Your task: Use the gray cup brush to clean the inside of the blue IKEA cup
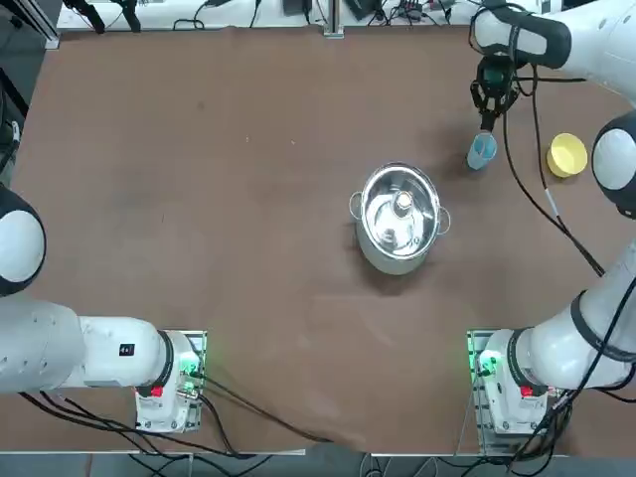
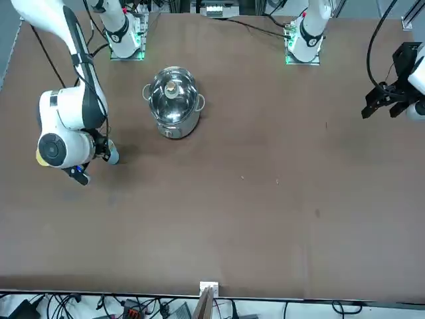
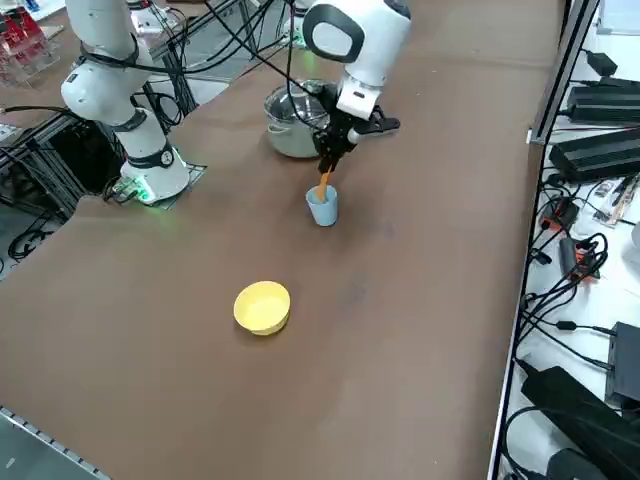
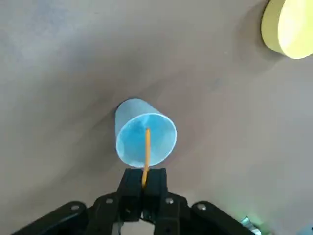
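The blue IKEA cup [image 4: 145, 138] stands upright on the brown table, also seen in the top view [image 1: 481, 151] and the right side view [image 3: 322, 206]. My right gripper [image 4: 144, 182] hangs straight above it, shut on the thin orange handle of the cup brush [image 4: 146, 154]. The handle [image 3: 323, 187] reaches down into the cup's mouth; its plain end shows inside, with no brush head. In the front view the cup [image 2: 112, 153] shows only partly behind the arm.
A yellow bowl [image 1: 566, 155] sits close to the cup on the robot's right [image 3: 262, 306]. A steel pot [image 1: 398, 220] with a glass lid on stands near the table's middle. Cables run along the far edge.
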